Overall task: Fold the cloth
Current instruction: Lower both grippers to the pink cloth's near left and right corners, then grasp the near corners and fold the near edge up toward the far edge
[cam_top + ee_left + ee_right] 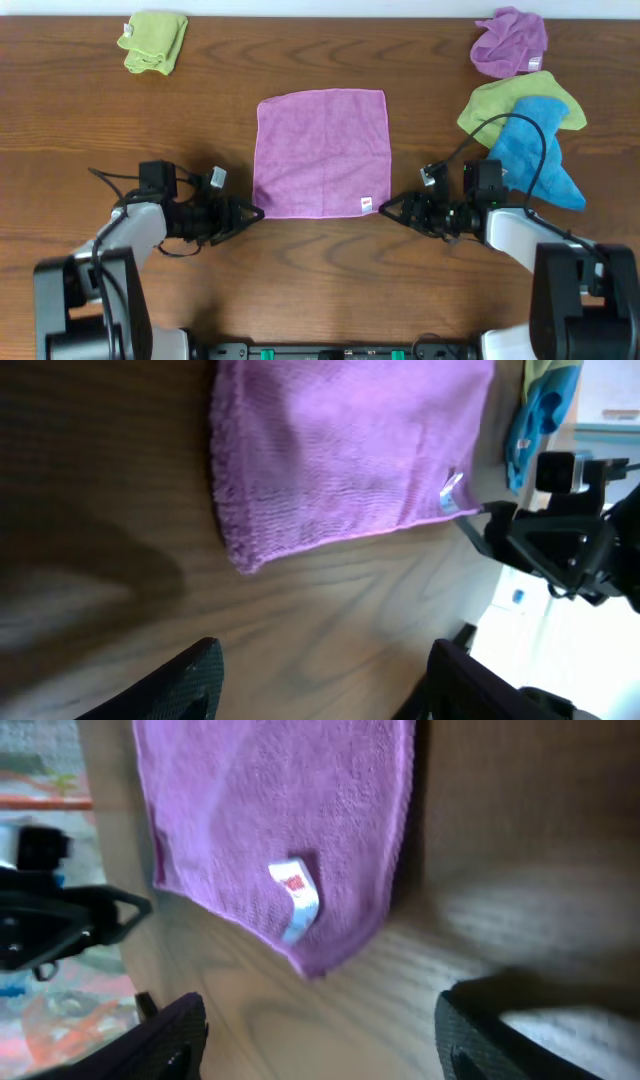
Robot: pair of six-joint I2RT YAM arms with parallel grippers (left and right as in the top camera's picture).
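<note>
A: How far along are we?
B: Not started. We see left gripper (252, 213) open and empty at the near-left corner. The cloth (320, 152) is flat and unfolded mid-table (100, 130). Right gripper (388, 208) is open by the label (367, 206).
A: So grasping and folding remain.

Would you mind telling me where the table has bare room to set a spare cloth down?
Bare wood lies between the lilac cloth and the folded green cloth, and along the far edge from there to the vivid purple cloth. The right side is crowded: that purple one, a second green cloth and a blue cloth bunch together.
</note>
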